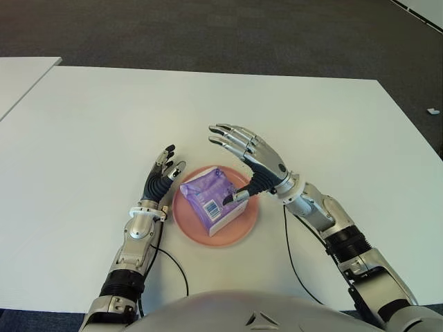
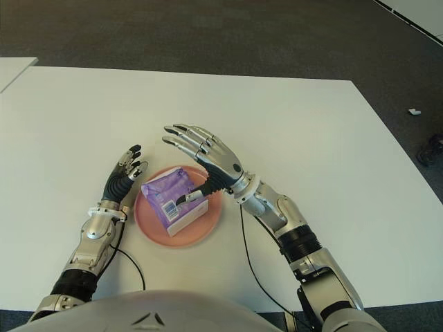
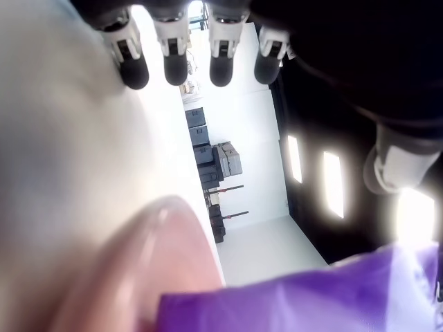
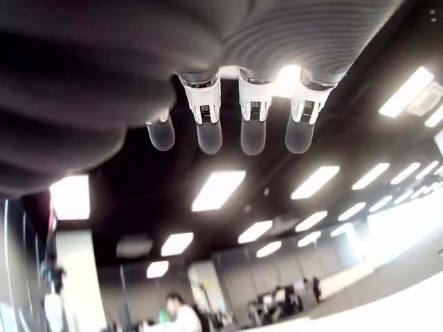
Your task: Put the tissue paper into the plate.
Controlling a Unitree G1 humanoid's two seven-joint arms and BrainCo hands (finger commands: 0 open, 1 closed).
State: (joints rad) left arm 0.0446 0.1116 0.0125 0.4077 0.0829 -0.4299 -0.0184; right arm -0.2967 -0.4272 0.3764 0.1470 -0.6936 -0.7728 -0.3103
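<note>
A purple tissue pack [image 1: 212, 198] with a white barcode label lies inside the pink plate [image 1: 187, 225], near the table's front edge. My right hand [image 1: 243, 153] hovers over the plate's right side, fingers spread and palm down, its thumb tip touching or just above the pack's right edge. My left hand [image 1: 162, 174] shows just left of the plate with fingers extended and nothing in them. The left wrist view shows the plate rim [image 3: 159, 256] and the purple pack [image 3: 332, 297] close beside that hand. The right wrist view shows straight fingers [image 4: 252, 121] against the ceiling, with the office below.
The white table [image 1: 208, 111] stretches wide around the plate. A second white table corner [image 1: 21, 72] stands at the far left. Dark carpet lies beyond the far edge. Thin black cables run along both forearms near the table's front edge.
</note>
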